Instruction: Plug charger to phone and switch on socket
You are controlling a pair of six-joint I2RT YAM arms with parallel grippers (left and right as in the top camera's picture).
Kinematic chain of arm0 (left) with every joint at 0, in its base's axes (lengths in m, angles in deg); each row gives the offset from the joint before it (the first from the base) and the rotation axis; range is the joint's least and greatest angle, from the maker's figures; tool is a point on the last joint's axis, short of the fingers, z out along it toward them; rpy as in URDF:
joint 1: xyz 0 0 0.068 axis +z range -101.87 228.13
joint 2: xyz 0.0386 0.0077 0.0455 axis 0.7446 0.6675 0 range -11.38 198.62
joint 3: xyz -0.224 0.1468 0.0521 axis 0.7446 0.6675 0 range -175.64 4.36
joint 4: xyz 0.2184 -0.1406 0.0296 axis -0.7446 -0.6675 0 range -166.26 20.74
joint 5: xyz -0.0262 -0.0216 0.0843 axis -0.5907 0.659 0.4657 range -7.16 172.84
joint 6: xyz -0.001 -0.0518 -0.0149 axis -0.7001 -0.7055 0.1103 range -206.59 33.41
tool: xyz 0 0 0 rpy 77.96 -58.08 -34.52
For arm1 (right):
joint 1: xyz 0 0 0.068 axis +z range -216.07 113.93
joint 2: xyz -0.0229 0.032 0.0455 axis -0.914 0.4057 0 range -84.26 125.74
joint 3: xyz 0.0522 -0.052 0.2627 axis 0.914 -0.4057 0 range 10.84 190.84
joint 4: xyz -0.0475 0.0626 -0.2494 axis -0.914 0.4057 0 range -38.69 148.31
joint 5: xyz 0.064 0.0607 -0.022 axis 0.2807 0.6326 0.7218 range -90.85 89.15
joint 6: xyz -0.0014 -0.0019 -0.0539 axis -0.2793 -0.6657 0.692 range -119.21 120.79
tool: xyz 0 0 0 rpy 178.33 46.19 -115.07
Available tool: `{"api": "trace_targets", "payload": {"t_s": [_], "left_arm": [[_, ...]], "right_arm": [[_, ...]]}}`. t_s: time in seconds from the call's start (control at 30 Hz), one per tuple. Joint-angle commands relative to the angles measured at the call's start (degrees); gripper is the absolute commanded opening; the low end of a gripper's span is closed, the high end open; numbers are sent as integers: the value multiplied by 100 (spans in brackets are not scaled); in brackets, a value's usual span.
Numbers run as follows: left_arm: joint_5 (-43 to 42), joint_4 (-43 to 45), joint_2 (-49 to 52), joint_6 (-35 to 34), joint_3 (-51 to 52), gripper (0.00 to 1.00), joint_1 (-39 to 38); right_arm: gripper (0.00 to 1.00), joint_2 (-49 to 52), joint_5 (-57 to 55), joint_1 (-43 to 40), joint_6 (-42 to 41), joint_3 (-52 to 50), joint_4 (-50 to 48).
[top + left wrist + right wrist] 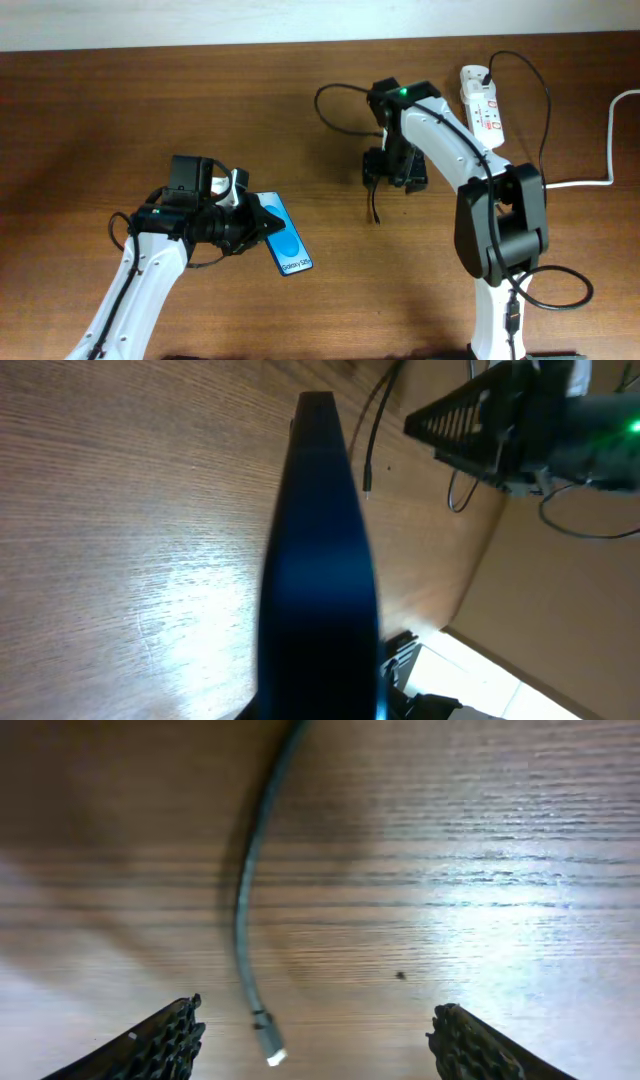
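A brown wooden table [100,100] is seen from above with two white-and-black robot arms. In the lower left of the overhead view, the left gripper [256,221] is clamped on the upper end of the phone [285,240]. The phone slants down toward the lower centre, and its bright blue screen faces up with a round pattern. Small dark text at its lower end reads "Galaxy S25". In the left wrist view the phone [320,590] fills the middle of the frame edge-on as a dark blue slab. Near the centre of the overhead view the right gripper [393,180] points down at the table. The thin black charger [374,205] lies under it, with its tip toward the bottom of the frame. In the right wrist view the jaws stand wide apart at the bottom corners and grip nothing. The charger [248,880] curves down between them, and its small bright tip rests on the wood, touching neither finger. The charger's other end is hidden behind the right arm. The socket [484,102] lies at the upper right, white with red marks too small to read. A white cord [611,140] runs near the right edge.
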Motion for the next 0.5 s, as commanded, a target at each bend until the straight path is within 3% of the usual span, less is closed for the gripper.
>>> {"api": "trace_targets", "payload": {"t_s": [0.0,0.17,0.23,0.37,0.47], "left_arm": [[-212,13,-127,-59,-131,0,-2],[-210,13,-127,-59,-131,0,-2],[-210,13,-127,-59,-131,0,-2],[-208,13,-127,-59,-131,0,-2],[-210,13,-127,-57,-131,0,-2]], "right_arm": [[70,-20,-284,50,284,-251,-2],[67,-20,149,262,739,-855,-758],[67,-20,289,306,817,-909,-841],[57,-20,859,334,815,-925,-907],[57,-22,857,313,817,-903,-988]]}}
